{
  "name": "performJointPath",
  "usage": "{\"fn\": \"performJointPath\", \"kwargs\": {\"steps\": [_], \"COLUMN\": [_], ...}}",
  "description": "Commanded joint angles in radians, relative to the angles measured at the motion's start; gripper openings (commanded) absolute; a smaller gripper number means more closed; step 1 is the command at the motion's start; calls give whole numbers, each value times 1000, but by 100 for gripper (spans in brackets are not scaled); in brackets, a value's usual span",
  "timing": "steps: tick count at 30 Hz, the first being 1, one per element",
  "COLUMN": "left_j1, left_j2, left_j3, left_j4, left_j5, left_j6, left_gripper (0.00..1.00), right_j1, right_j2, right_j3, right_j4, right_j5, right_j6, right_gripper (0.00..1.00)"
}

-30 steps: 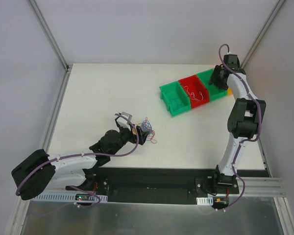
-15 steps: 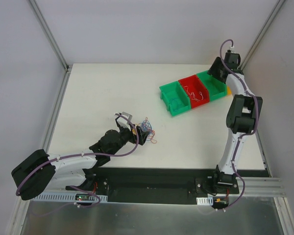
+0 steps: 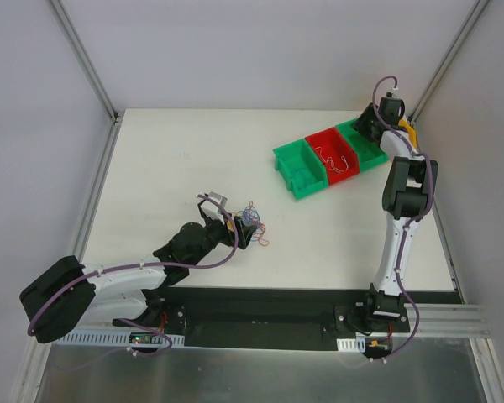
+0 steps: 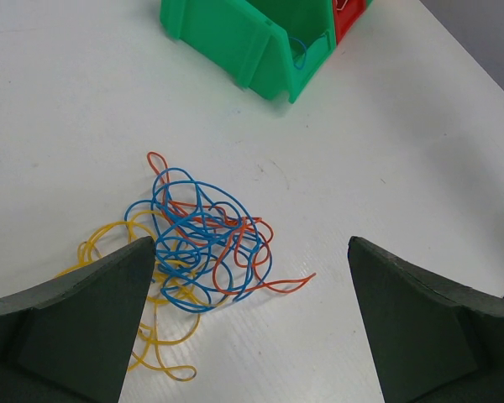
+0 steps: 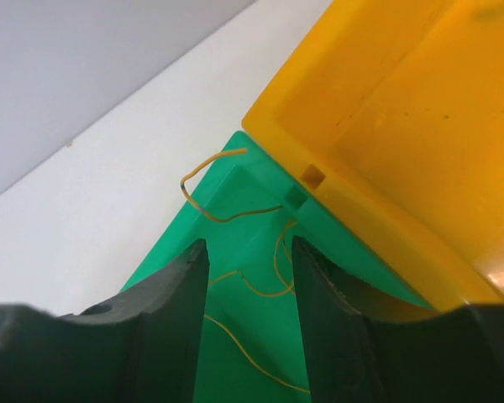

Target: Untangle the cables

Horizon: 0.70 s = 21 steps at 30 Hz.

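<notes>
Three colours of the cables [image 4: 197, 243], blue, red and yellow, lie in one knot on the table [image 4: 386, 143], between the widely spread jaws of the left gripper [image 4: 248, 243]. Loose yellow strands [image 5: 214, 206] lie in the green bin [image 5: 265, 180] below the right gripper [image 5: 248, 243], whose jaws stand narrowly apart on nothing visible. White strands lie in the red bin [image 3: 343, 174], so sorting is judged begun, with most left.

No legible text or markings anywhere.
</notes>
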Motion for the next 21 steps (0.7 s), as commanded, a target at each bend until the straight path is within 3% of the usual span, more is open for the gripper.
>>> {"fn": "performJointPath", "kwargs": {"steps": [1,7,21], "left_j1": [11,11,11], "left_j2": [0,-1,8], "left_j3": [27,26,27], "left_j4": [39,44,49], "left_j5": [17,23,29], "left_j6": [-8,-11,-14], "left_gripper": [97,97,97], "right_j1": [-8,-17,-20], "right_j2": [-37,-95,37], "right_j3": [24,-58,103], "right_j4": [117,200,191], "right_j5": [-39,-61,-84], "right_j6": [34,92,218], "right_gripper": [50,53,55]}}
